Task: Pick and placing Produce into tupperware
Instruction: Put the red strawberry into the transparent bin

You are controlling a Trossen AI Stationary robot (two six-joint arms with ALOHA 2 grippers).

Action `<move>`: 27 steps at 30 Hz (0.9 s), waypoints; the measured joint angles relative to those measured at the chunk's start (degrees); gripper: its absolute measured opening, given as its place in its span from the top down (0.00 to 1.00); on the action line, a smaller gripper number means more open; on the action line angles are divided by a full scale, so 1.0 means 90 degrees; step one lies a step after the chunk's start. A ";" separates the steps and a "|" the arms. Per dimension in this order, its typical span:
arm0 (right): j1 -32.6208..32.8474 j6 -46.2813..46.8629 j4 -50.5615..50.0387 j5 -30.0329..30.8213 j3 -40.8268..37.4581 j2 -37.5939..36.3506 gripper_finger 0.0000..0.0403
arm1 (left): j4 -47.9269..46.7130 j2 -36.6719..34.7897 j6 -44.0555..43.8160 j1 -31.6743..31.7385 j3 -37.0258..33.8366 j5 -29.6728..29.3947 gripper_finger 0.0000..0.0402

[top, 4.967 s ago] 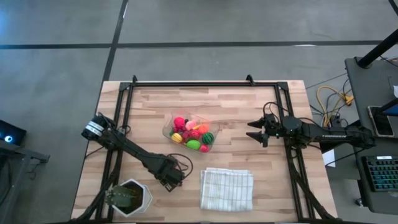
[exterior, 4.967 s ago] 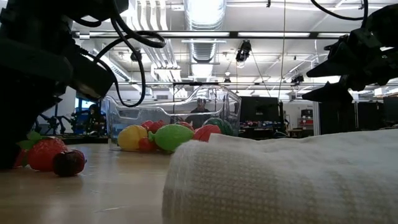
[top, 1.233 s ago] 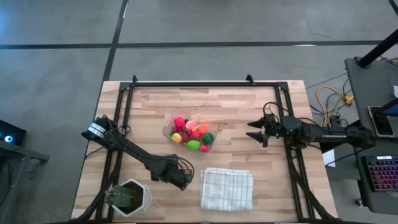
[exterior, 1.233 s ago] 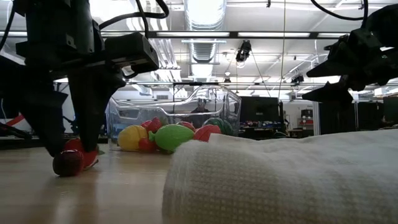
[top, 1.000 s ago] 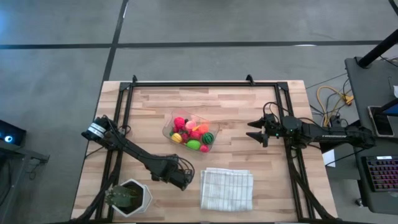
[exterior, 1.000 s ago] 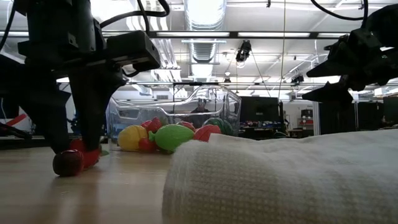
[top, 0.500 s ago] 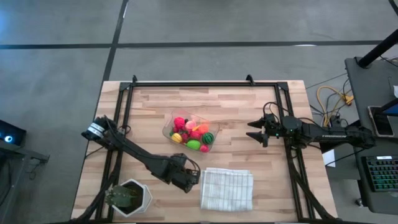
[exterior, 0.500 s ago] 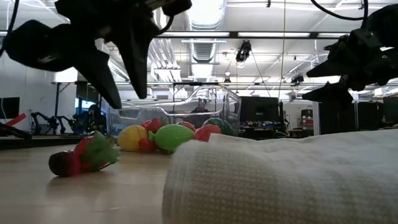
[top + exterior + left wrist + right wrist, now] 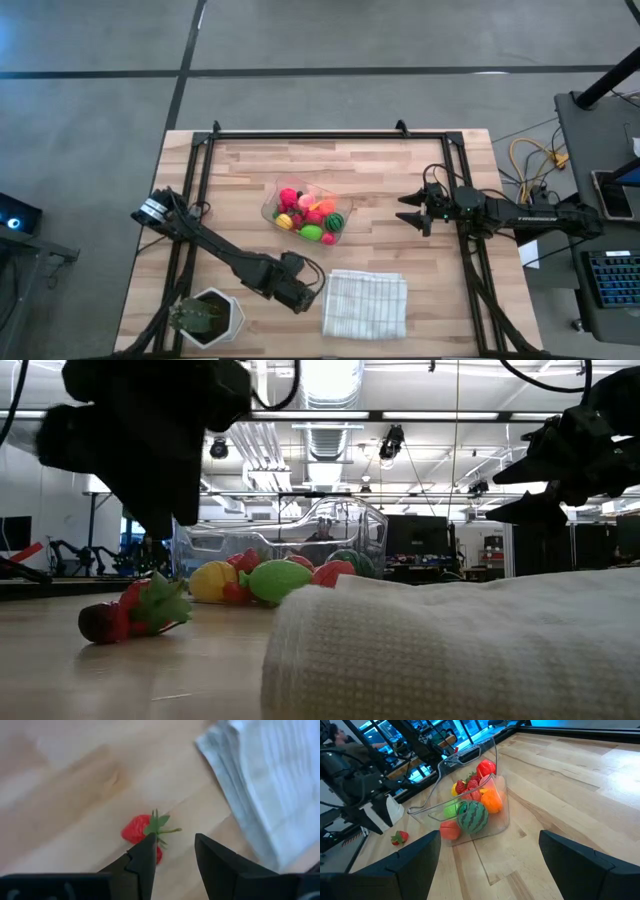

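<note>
**Stray strawberry lying loose as we are hovering over it**

Our left gripper [image 9: 172, 857] is hanging above the strawberry [image 9: 141, 832], its fingers [image 9: 145, 857] parted a little and gripping nothing; the berry is resting on the bare tabletop [image 9: 390, 180], just beside the folded cloth [image 9: 365, 303]. In the low view the strawberry [image 9: 130, 615] is lying on its side, with a darker red piece touching it that we cannot identify. The tupperware [image 9: 305, 212] is sitting near the tabletop's middle, already holding most of the produce [image 9: 472, 802]. Our right gripper [image 9: 410, 212] is waiting well to the tub's right, fingers standing wide and empty.

We are judging the risks from here. The gap between the fingers is looking narrow for the berry, so a descent without opening wider could push it away or roll it under the cloth's edge. One finger is lining up over the leafy stem, and a pinch there could slip. The cloth itself is close enough to snag.

Open room is lying between berry and tub, bare wood all the way. The plant pot [image 9: 210, 318] is crowding the near left corner in front of our left arm.
</note>
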 joint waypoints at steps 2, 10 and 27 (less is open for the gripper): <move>0.0000 0.0000 0.0000 0.0001 -0.0001 0.0000 0.18 | -0.0032 0.0000 0.1015 -0.0025 0.0000 0.0039 0.70; 0.0002 0.0000 0.0000 0.0000 -0.0002 0.0000 0.18 | -0.0133 -0.0010 0.4505 -0.0108 0.0000 0.0228 0.68; 0.0000 0.0000 0.0002 0.0002 -0.0002 0.0000 0.18 | -0.0128 0.0007 0.6968 -0.0112 -0.0438 0.0059 0.49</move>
